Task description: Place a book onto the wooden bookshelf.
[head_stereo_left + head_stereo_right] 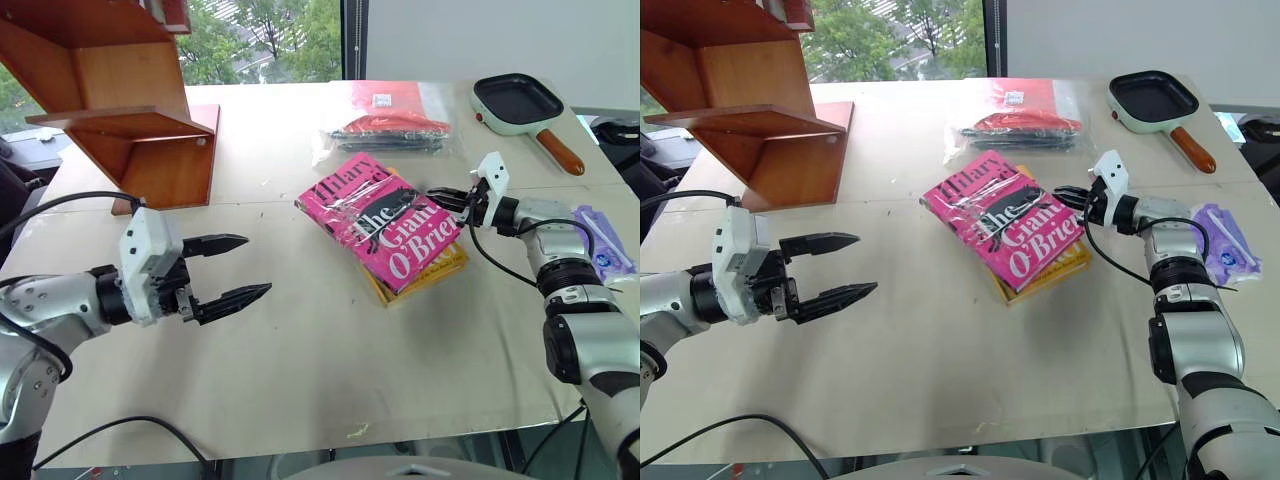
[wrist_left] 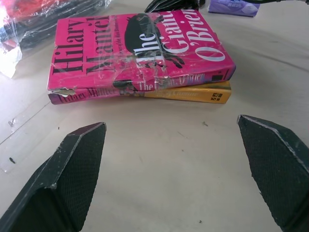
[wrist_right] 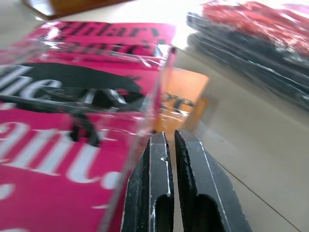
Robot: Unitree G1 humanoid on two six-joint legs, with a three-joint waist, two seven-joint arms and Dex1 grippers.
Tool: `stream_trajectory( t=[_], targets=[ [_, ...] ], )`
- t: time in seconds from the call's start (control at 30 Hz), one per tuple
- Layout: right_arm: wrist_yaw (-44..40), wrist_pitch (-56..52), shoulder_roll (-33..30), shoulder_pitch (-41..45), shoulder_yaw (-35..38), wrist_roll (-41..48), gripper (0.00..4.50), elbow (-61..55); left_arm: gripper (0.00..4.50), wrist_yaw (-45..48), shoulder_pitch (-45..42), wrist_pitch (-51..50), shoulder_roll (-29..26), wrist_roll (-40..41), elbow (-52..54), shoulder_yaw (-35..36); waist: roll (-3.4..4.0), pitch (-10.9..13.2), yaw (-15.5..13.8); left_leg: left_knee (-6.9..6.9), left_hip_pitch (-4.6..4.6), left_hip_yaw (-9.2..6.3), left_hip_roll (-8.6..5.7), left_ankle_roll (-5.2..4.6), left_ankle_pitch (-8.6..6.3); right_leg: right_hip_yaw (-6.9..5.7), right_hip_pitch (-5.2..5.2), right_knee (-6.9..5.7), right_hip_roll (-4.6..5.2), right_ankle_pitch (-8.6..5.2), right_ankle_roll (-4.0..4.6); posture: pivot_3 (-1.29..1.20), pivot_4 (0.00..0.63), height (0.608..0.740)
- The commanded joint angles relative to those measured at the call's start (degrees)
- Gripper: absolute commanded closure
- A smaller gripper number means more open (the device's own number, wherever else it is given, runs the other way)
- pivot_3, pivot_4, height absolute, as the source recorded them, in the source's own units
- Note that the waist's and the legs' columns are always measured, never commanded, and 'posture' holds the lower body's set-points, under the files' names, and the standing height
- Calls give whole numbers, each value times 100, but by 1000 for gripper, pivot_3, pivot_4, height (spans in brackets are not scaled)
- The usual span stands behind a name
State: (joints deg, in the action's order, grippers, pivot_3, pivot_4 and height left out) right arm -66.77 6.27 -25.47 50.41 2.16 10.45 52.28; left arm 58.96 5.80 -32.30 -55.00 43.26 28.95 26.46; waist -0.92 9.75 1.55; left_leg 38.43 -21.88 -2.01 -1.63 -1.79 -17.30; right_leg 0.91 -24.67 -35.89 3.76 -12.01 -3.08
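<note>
Step in hand, as I judge it: getting hold of the book, not yet carrying it. Nearest me, at about eight o'clock on the table [image 1: 300, 390], my left gripper [image 1: 238, 268] hangs with its fingers spread wide and nothing between them. Further out, at two o'clock, my right gripper [image 1: 447, 200] has its fingers pressed together with no grasp, tips at the right edge of the pink book [image 1: 385, 222], which lies flat atop a yellow-orange book [image 1: 440, 268]. Farthest, at eleven o'clock, stands the wooden bookshelf [image 1: 130, 110]. Next I probably need to pry that edge up, then clamp.
</note>
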Motion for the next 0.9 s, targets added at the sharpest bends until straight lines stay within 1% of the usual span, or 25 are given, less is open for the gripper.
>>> stream_trajectory(
  t=[0.03, 0.33, 0.47, 0.57, 0.67, 0.73, 0.83, 0.9],
  targets=[
    [-359, -302, -35, -234, -2, 237, 4407, -688, 0, 19, 25, 26, -35, 18, 185, 146, 0, 0, 1, 1, 1, -1, 0, 0, 0, 0, 0, -1, 0, 0, 0, 0, 150, 740],
    [-412, -753, -61, -646, -96, 301, 4407, -1510, 0, 88, -61, 55, -34, -15, 86, -7, 0, 0, 53, 2, 1, 0, 0, 1, 0, 1, -1, -4, 0, 1, 0, 0, 150, 740],
    [-316, -724, -71, -709, -97, 244, 4407, -1587, 0, 114, -111, 71, -30, -63, 24, -52, 0, 0, 53, 2, 0, 0, -1, 0, 0, 1, -1, -3, 1, 1, 0, 0, 150, 740],
    [-21, -511, -209, -682, 114, 223, 4407, -1431, 0, -180, -52, -176, 178, 91, 37, -82, 0, 0, 55, 2, 2, 0, -2, 1, 0, 2, -1, -5, 0, 1, 0, 0, 150, 740],
    [97, -575, -468, -888, 351, 389, 4407, -1701, 0, -977, 107, -756, 764, 479, 114, -257, 11, -6, 32, 2, 2, 0, -4, 1, 0, 3, 0, -4, 5, 1, 0, 0, 150, 740],
    [43, -762, -659, -1199, 484, 570, 4407, -2146, 0, -2003, -42, -1223, 1485, 914, 73, -369, 7, -8, 4, 5, -4, -2, -5, 0, 0, 1, -1, -2, 9, 1, -1, 0, 150, 740],
    [-157, -1261, -891, -1700, 662, 1024, 4407, -3023, 0, -3209, -301, -1747, 2341, 1426, -124, -451, 5, -11, -77, 12, -4, -5, -6, 0, 0, 1, 0, -4, 13, 2, -1, 0, 150, 740],
    [-303, -1858, -1147, -2111, 803, 1443, 3898, -3811, 0, -4112, -527, -1965, 3037, 2397, -497, -302, 7, -13, -96, 22, -5, -7, -4, 0, 0, 0, 1, -17, 11, 2, -2, 0, 150, 740]
  ],
)
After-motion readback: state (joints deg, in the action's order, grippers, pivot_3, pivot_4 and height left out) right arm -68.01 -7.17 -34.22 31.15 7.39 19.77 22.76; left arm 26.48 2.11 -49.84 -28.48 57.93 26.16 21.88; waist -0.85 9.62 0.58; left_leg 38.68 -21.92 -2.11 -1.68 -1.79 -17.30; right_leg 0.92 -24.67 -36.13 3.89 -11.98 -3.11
